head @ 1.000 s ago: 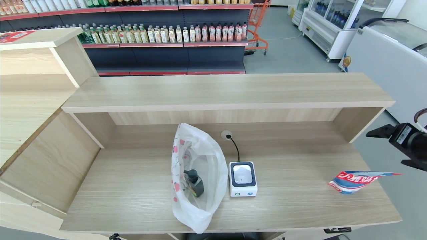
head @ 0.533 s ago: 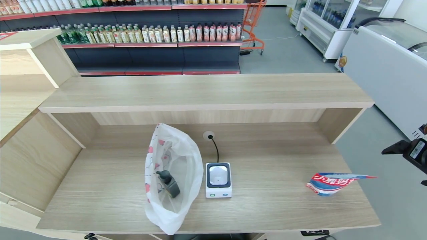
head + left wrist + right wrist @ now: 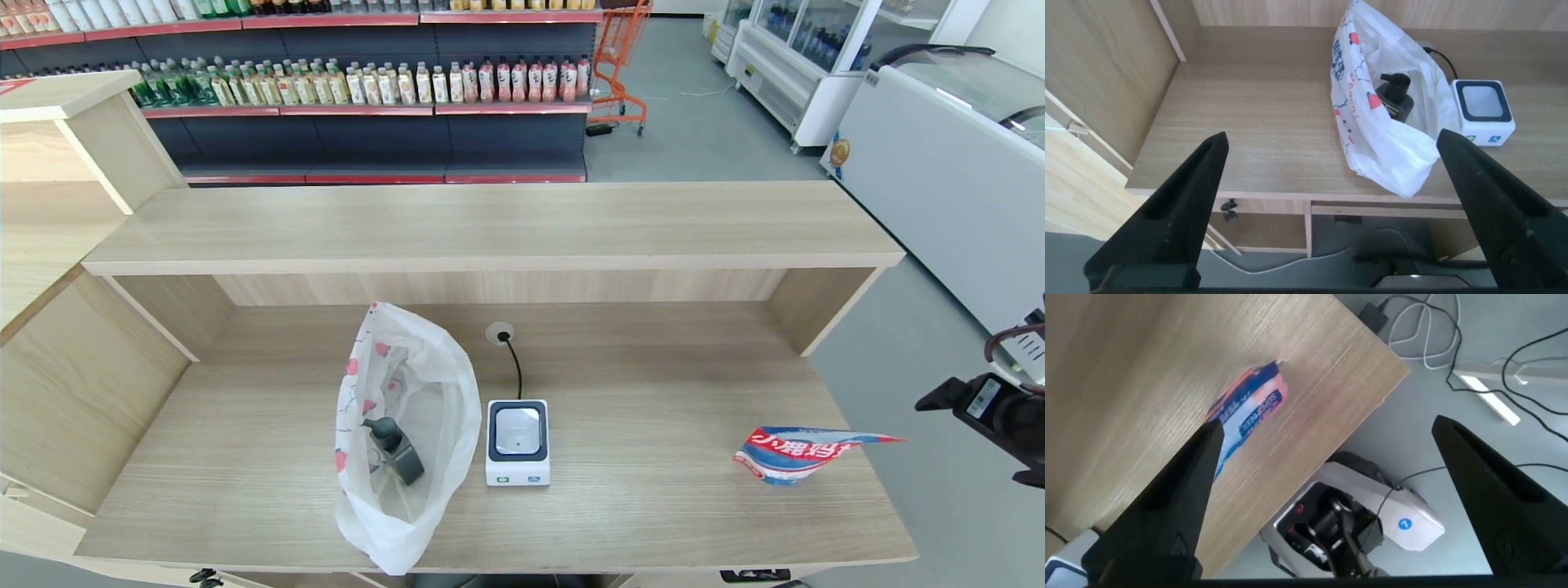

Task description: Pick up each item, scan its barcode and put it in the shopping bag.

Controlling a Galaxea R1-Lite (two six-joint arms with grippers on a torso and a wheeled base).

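Now I'm judging the pouch light, soft and slippery, and aiming for its flat end; left gripper and right gripper are both gaping.

The right tool is cut off at the head view's edge.

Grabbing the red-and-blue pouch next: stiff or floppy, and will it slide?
The pouch looks like thin film with a flat flared end, so probably floppy and light. Lying near the right edge of the smooth counter, it may slide off if pushed.
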